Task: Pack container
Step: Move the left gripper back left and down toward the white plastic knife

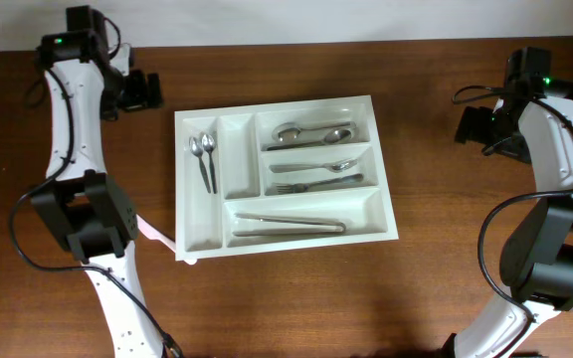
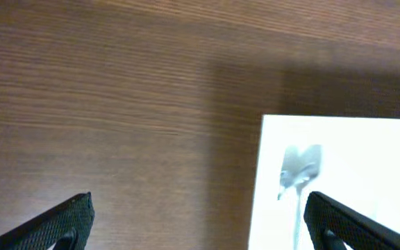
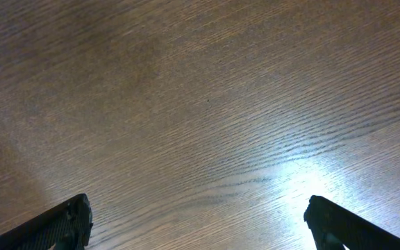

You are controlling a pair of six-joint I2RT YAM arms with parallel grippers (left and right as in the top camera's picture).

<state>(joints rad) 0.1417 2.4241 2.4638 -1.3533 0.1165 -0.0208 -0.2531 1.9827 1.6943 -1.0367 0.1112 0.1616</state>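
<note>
The white cutlery tray lies at the table's middle. Its left upright slot holds two small spoons; the second upright slot looks empty. The top long slot holds spoons, the middle one a spoon and a fork, the bottom one long utensils. My left gripper is open and empty, beyond the tray's far left corner; its wrist view shows the tray corner and a spoon between its fingers. My right gripper is open and empty over bare wood, right of the tray.
The brown wooden table reaches a white wall at the back. A thin pink strip lies against the tray's near left corner, beside the left arm's base. Both arm bases stand at the near left and near right.
</note>
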